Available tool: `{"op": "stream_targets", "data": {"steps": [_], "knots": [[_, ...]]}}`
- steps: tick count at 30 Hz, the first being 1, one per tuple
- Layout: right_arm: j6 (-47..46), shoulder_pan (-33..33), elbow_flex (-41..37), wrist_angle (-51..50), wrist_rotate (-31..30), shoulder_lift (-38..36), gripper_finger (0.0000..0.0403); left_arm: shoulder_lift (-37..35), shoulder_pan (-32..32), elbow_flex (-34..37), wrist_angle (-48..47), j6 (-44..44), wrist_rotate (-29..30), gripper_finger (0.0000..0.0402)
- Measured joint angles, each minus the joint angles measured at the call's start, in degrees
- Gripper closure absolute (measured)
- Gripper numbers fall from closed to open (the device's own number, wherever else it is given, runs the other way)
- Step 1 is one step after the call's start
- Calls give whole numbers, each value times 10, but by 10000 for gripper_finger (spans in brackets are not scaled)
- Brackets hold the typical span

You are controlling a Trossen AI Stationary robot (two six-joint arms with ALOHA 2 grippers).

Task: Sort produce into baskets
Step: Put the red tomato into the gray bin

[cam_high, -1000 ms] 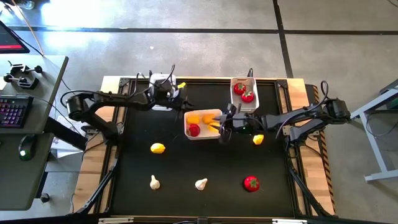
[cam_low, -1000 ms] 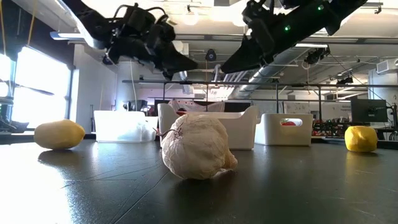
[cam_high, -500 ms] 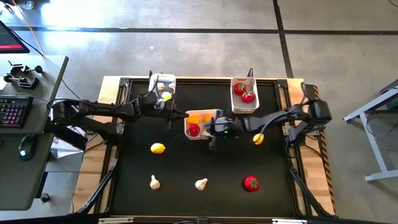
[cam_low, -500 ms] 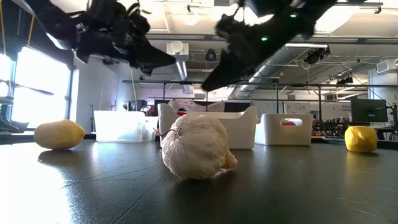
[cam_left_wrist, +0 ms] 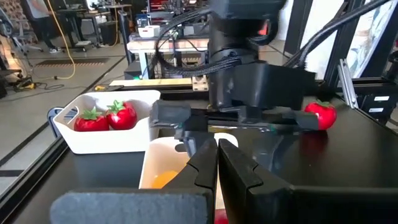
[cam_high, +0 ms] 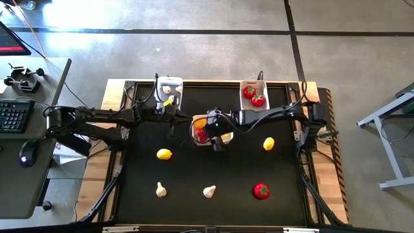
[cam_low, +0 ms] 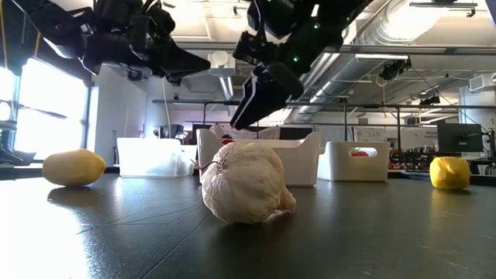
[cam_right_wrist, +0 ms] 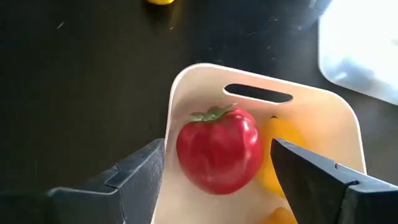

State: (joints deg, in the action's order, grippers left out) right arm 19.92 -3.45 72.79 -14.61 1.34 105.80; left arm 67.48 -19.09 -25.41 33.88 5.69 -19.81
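From above, my right gripper (cam_high: 217,134) covers much of the middle basket (cam_high: 196,120), so I can't count what lies in it. On the right wrist camera the frame edge cuts off that basket's near end, and the yellow pieces (cam_right_wrist: 278,140) beside the red fruit (cam_right_wrist: 219,149) are partly behind one finger. On the left wrist camera my left gripper (cam_left_wrist: 217,163) and the right arm's wrist hide most of the basket's inside. In the low view the garlic bulb (cam_low: 246,183) blocks the basket's front wall.
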Motion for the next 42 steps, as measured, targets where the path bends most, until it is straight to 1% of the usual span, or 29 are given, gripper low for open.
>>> {"op": "stream_targets", "data": {"steps": [3, 7, 9, 18, 25, 28, 31, 34, 42], "knots": [[31, -10, 0, 6, 11, 7, 118, 0, 0, 0, 0, 1, 0, 401], [51, -22, 0, 17, 18, 19, 118, 0, 0, 0, -1, 2, 0, 401], [53, -27, 0, 18, 35, 25, 118, 0, 0, 0, -1, 2, 0, 401], [61, -42, 0, 48, 58, 59, 118, 0, 0, 0, -10, 5, -2, 401], [58, -47, 0, 53, 60, 64, 119, 0, 0, 0, -10, 5, -2, 401], [56, -51, 0, 53, 62, 64, 127, 0, 0, 0, -10, 5, -2, 401], [55, -53, 0, 53, 61, 64, 152, 0, 0, 0, -10, 5, -2, 401], [55, -56, 0, 52, 60, 64, 195, 0, 0, 0, -10, 5, -2, 401], [56, -56, -1, 49, 41, 66, 354, 0, 0, 0, -10, 5, -2, 401]]}}
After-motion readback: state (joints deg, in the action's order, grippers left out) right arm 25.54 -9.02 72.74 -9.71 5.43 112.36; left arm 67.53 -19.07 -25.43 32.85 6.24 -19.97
